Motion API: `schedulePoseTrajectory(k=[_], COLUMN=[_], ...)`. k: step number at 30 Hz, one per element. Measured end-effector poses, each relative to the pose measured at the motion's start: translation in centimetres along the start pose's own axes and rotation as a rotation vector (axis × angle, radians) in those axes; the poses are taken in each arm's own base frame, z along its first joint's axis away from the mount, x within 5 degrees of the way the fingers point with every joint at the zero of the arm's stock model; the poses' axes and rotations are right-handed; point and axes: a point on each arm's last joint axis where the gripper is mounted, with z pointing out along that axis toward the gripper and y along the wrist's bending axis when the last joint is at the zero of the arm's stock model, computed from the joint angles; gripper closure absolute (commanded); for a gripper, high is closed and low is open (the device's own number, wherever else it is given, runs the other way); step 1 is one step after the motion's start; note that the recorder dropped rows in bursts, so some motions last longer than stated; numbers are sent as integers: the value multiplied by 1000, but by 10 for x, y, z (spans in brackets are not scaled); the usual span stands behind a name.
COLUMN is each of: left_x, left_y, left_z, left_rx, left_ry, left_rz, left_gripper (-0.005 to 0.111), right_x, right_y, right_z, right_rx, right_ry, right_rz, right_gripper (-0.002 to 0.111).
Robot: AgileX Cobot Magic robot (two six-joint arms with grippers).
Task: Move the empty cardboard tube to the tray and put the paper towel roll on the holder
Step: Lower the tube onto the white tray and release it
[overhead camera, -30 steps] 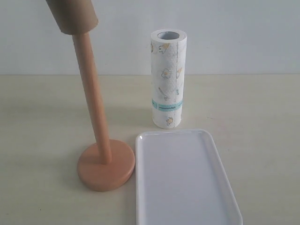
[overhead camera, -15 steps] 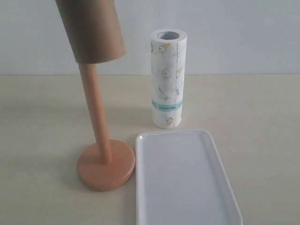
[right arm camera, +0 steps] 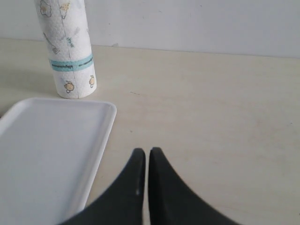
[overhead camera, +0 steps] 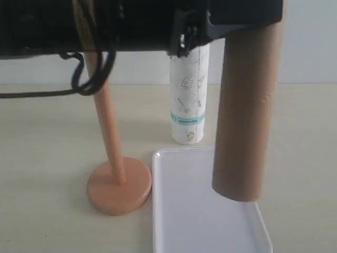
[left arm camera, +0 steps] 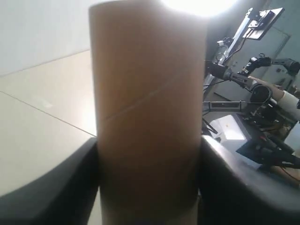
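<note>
Ok, status, all placed against the tray [overhead camera: 167, 221]:

- Left hand [left arm camera: 149, 187]: pinching the empty cardboard tube [overhead camera: 245, 116]. 2 dark fingers [left arm camera: 61, 187] press on opposite sides of it, and the brown wall fills the gap between them in the left wrist view.
- Tube: hangs roughly upright, slightly tilted, with its lower open end over the tray's right-hand side in the exterior view. It looks lifted off the tray. How far off, I cannot tell.
- Left arm [overhead camera: 105, 23]: black, with loose cables, crossing above the tray across the top of the exterior view.
- Right hand [right arm camera: 143, 161]: fingers pressed together with nothing between them, over bare table [overhead camera: 42, 137] just off the tray's long right edge.
- Paper towel roll [overhead camera: 187, 105]: upright on the table just behind the tray's far short edge, teal band low. Its top is hidden by the arm.
- Holder [overhead camera: 118, 184]: round base on the table just beside the tray's left long edge, close to the near-left corner of that far end. Whether it touches the rim, I cannot tell. The dowel leans a little and is bare, with its top hidden behind the arm.
</note>
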Motion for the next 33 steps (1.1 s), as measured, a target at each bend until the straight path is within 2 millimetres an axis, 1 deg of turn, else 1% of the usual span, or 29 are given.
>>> schedulePoseTrajectory(k=[2,5,10,11,12,13,14,15,17,18,20,25,28,33], left_x=[12,24,50,61,67,77,83,94,105,107,116,126,129,146], left_y=[13,29,57,66,71,77,79,83,84,85,91,100,104,115], left_z=[14,23,34,35,36,36,35,34,31,30,27,23,21,21], left_rx=[14,23,-15,-39,-55,-90,-113,-161,-212,-222,-310,-434,-480,-535], left_ry=[-15,-30,-16,-28,-43,-82,-101,-137,-168,-171,-135,-58,-31,11], left_rz=[-53,-125,-218,-255,-276,-307,-318,-334,-360,-366,-388,-389,-391,-455], left_gripper=[103,103,103,103,103,103,103,103,103,103,103,103,103,103], right_x=[0,0,0,0,0,0,0,0,0,0,0,0,0,0], right_y=[0,0,0,0,0,0,0,0,0,0,0,0,0,0], right_z=[0,0,0,0,0,0,0,0,0,0,0,0,0,0], right_rx=[0,0,0,0,0,0,0,0,0,0,0,0,0,0], right_ry=[0,0,0,0,0,0,0,0,0,0,0,0,0,0], right_rz=[0,0,0,0,0,0,0,0,0,0,0,0,0,0], right_gripper=[106,106,106,106,106,106,106,106,106,106,106,106,106,106])
